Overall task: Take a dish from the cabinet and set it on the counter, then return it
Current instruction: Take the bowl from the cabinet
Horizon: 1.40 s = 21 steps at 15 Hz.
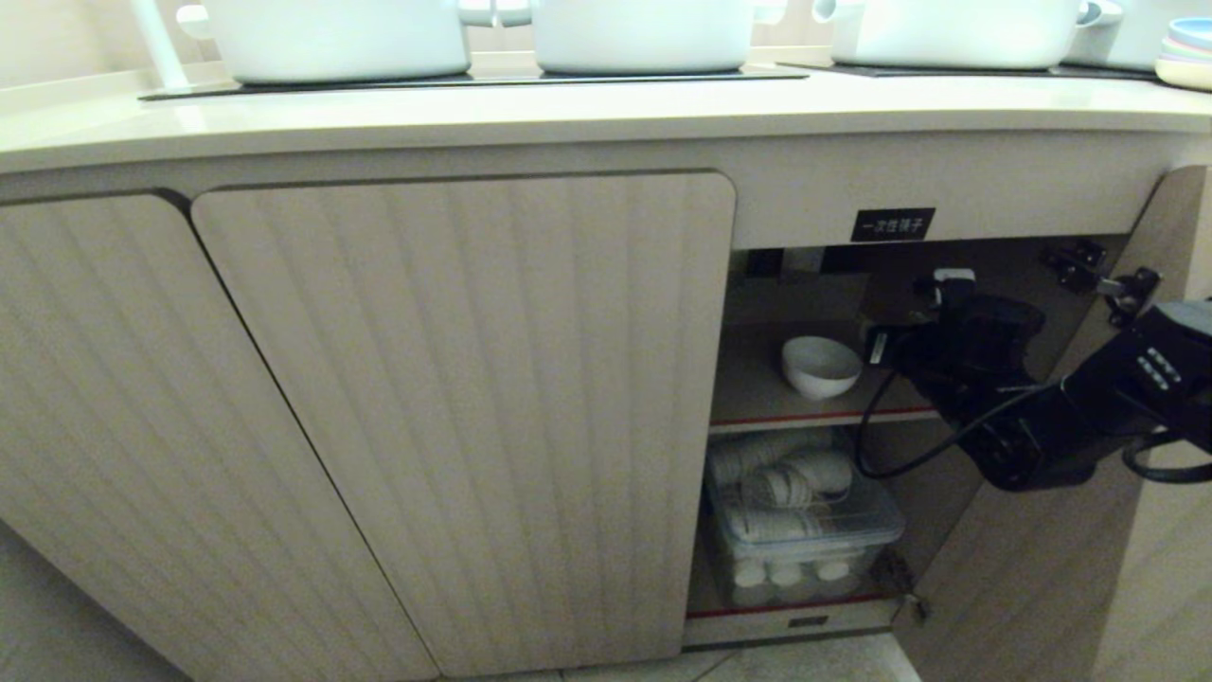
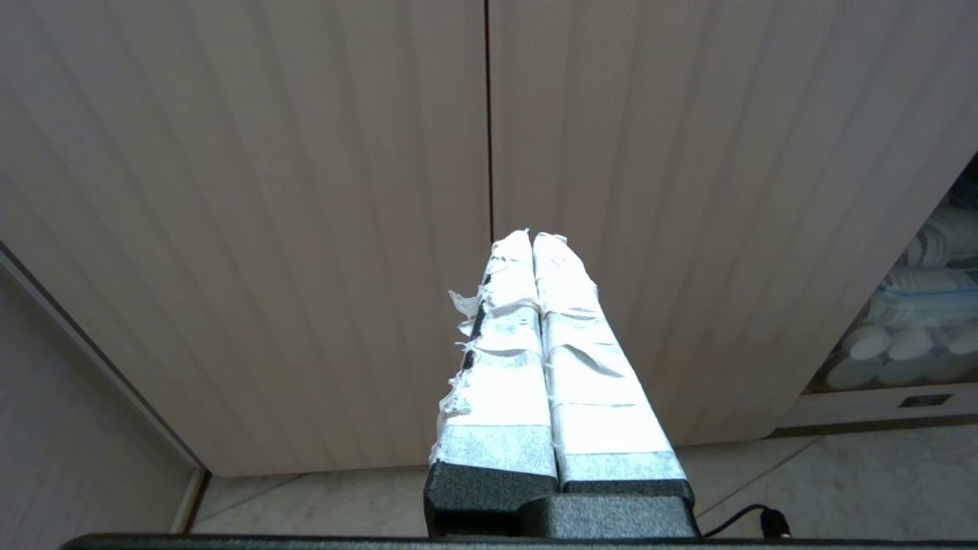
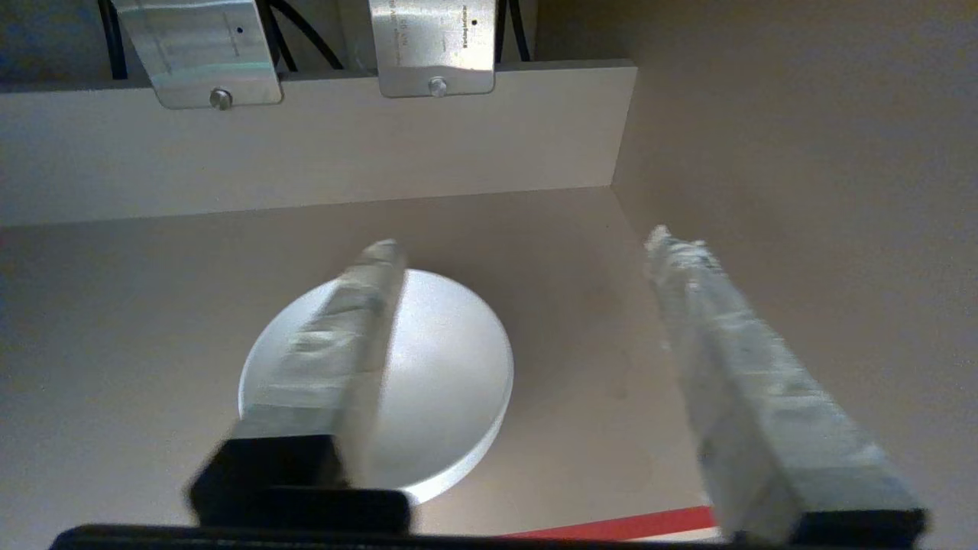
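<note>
The dish (image 1: 821, 365), a small white bowl, stands on the upper shelf (image 1: 805, 417) of the open cabinet (image 1: 956, 284), under the black label (image 1: 893, 224). My right arm (image 1: 1042, 417) reaches into that compartment from the right. In the right wrist view my right gripper (image 3: 523, 241) is open just above the shelf. One finger (image 3: 344, 336) lies over the dish (image 3: 451, 367), the other finger (image 3: 733, 344) stands off to its side, and nothing is gripped. My left gripper (image 2: 532, 237) is shut on nothing, facing the closed fluted doors. The counter (image 1: 568, 109) runs above.
Four big white pots (image 1: 341, 38) (image 1: 644, 33) (image 1: 947, 28) stand on the cooktop, with stacked plates (image 1: 1188, 52) at the far right. A clear box of white cups (image 1: 805, 521) fills the lower shelf. The open door (image 1: 1023, 568) and its hinges (image 1: 1103, 270) flank my right arm.
</note>
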{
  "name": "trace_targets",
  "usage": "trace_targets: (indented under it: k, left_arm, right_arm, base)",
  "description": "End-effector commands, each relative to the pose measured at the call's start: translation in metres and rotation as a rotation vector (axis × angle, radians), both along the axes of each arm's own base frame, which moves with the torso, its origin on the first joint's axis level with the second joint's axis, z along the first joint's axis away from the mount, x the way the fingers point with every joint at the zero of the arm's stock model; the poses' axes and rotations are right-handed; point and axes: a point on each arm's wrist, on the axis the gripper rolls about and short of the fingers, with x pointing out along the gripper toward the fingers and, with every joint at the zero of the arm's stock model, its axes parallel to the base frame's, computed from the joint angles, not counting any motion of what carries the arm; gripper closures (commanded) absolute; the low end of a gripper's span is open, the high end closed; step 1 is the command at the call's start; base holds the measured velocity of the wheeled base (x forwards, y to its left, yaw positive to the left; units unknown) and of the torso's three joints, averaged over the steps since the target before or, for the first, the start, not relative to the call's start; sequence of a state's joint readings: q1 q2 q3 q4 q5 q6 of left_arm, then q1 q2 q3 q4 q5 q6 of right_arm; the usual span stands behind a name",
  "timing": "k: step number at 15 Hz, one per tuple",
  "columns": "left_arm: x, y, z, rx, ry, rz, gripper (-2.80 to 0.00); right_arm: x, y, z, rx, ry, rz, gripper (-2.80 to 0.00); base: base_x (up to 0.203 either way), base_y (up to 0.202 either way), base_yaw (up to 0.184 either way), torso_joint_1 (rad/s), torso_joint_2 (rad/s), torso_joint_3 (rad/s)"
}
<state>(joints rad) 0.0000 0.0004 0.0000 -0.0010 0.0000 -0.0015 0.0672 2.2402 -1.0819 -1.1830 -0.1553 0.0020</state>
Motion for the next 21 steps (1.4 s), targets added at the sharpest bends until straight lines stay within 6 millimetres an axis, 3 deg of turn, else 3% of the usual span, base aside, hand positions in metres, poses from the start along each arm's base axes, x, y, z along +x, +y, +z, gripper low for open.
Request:
trace_targets:
  k: [1, 13, 19, 21]
  left_arm:
    - [0.000, 0.000, 0.000, 0.000, -0.001, 0.000, 0.00]
    - [0.000, 0.000, 0.000, 0.000, -0.001, 0.000, 0.00]
    - [0.000, 0.000, 0.000, 0.000, -0.001, 0.000, 0.00]
    - [0.000, 0.000, 0.000, 0.000, -0.001, 0.000, 0.00]
  right_arm:
    - [-0.001, 0.000, 0.003, 0.008, -0.011, -0.001, -2.80]
    - [-0.001, 0.001, 0.005, 0.014, -0.007, 0.003, -2.80]
    - [0.015, 0.001, 0.004, 0.012, 0.016, 0.001, -2.80]
    - [0.019, 0.001, -0.005, 0.008, 0.053, 0.001, -2.80]
  base:
    - [0.000, 0.000, 0.000, 0.000, 0.00, 0.000]
    - [0.000, 0.000, 0.000, 0.000, 0.00, 0.000]
    - [0.000, 0.000, 0.000, 0.000, 0.00, 0.000]
    - [0.000, 0.000, 0.000, 0.000, 0.00, 0.000]
